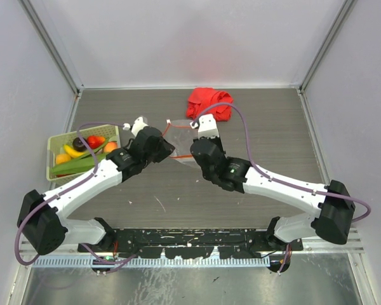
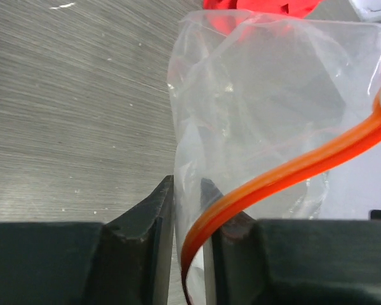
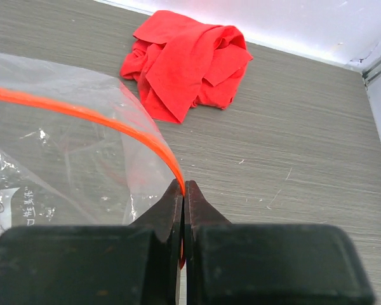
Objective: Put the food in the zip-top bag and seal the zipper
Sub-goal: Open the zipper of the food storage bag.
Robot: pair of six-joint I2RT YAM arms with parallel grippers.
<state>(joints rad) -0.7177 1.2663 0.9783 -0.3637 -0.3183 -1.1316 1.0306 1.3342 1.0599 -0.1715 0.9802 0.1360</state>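
The clear zip-top bag (image 1: pixel 180 138) hangs between my two grippers at the table's middle. My left gripper (image 1: pixel 167 149) is slightly open and opening at the bag's mouth; in the left wrist view its jaws (image 2: pixel 187 187) have the plastic (image 2: pixel 267 95) and the orange zipper strip (image 2: pixel 305 164) between them. My right gripper (image 1: pixel 192 150) is shut on the zipper's other end (image 3: pixel 82 112), its tips (image 3: pixel 184 184) pressed together. The bag looks empty. The food lies in the basket at left: yellow banana (image 1: pixel 72 151), red piece (image 1: pixel 95 140), orange piece (image 1: pixel 110 147), green pods (image 1: pixel 76 166), dark purple piece (image 1: pixel 80 144).
A pale green slotted basket (image 1: pixel 53 143) sits at the left edge of the table. A crumpled red cloth (image 1: pixel 209 103) lies behind the bag, and it also shows in the right wrist view (image 3: pixel 184 60). Grey walls close in the table on three sides.
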